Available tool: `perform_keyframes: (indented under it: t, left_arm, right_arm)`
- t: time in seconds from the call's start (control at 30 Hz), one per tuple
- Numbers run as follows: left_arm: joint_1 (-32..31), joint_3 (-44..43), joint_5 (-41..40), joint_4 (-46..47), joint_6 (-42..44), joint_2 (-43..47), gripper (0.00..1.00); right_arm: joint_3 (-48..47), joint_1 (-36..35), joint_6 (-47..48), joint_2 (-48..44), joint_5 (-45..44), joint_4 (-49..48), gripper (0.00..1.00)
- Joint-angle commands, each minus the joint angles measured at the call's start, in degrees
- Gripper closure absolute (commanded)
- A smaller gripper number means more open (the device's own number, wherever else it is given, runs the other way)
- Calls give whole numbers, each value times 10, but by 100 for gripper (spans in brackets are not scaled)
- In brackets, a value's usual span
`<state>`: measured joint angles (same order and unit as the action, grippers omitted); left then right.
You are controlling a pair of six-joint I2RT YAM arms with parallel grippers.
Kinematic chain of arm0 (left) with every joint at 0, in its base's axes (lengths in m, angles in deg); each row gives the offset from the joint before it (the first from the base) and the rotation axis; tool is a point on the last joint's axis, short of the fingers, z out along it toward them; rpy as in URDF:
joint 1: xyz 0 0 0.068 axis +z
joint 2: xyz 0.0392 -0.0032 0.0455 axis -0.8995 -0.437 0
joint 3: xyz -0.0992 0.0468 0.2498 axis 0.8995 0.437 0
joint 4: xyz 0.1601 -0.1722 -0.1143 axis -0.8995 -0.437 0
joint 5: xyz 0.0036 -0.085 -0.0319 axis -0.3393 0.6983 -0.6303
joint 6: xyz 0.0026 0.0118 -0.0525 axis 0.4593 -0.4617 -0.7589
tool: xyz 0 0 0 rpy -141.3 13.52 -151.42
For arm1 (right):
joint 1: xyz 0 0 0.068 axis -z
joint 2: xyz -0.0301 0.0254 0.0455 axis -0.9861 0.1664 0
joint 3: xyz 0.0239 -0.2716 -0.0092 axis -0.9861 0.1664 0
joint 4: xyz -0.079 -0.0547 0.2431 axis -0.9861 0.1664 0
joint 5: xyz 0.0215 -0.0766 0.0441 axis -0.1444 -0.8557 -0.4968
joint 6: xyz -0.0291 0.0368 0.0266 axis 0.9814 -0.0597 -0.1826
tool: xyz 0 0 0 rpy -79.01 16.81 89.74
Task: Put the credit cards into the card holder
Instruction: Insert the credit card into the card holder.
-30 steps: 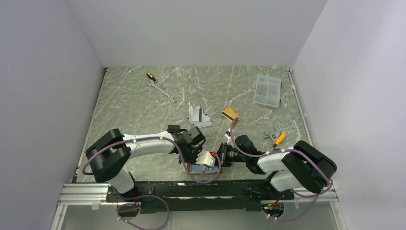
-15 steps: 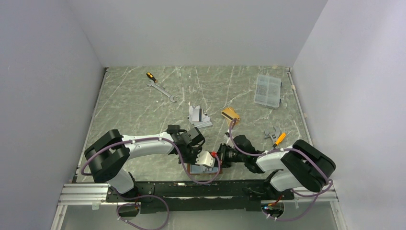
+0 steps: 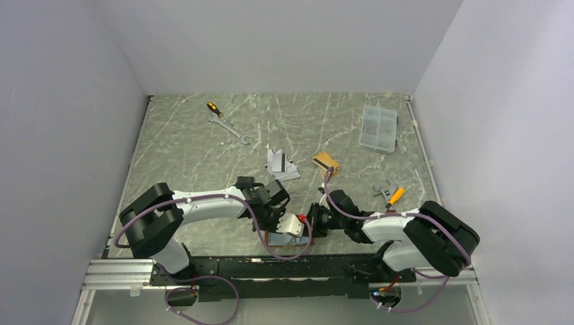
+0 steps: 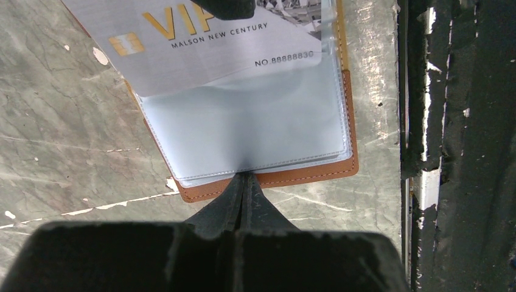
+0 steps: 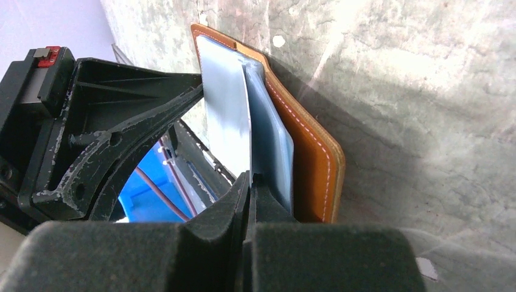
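My left fingers (image 4: 244, 181) are pinched together on the 9 o'clock edge of the clear sleeve (image 4: 243, 128) in the open brown wallet (image 4: 274, 180), which lies flat on the bench (image 4: 61, 140). My right fingers (image 5: 250, 177) are clamped on a silver card (image 4: 201, 55). It sits tilted at the sleeve's 3 o'clock end, overlapping it. Beyond the wallet, toward 12 o'clock, lie loose grey cards (image 3: 281, 166) and a gold card (image 3: 325, 162)
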<state>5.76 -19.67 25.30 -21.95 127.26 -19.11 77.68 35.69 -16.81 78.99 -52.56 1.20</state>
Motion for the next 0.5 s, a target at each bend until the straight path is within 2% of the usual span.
perform_keyframes:
  t: [0.0, 0.47]
  left_arm:
    - [-5, 31, -11, -19, 1, -35, 100]
    - [-11, 29, -10, -26, 0, -30, 100]
  right_arm:
    - [13, -4, -5, -18, -43, 64, 100]
    - [-7, -25, -24, 4, -65, 110, 100]
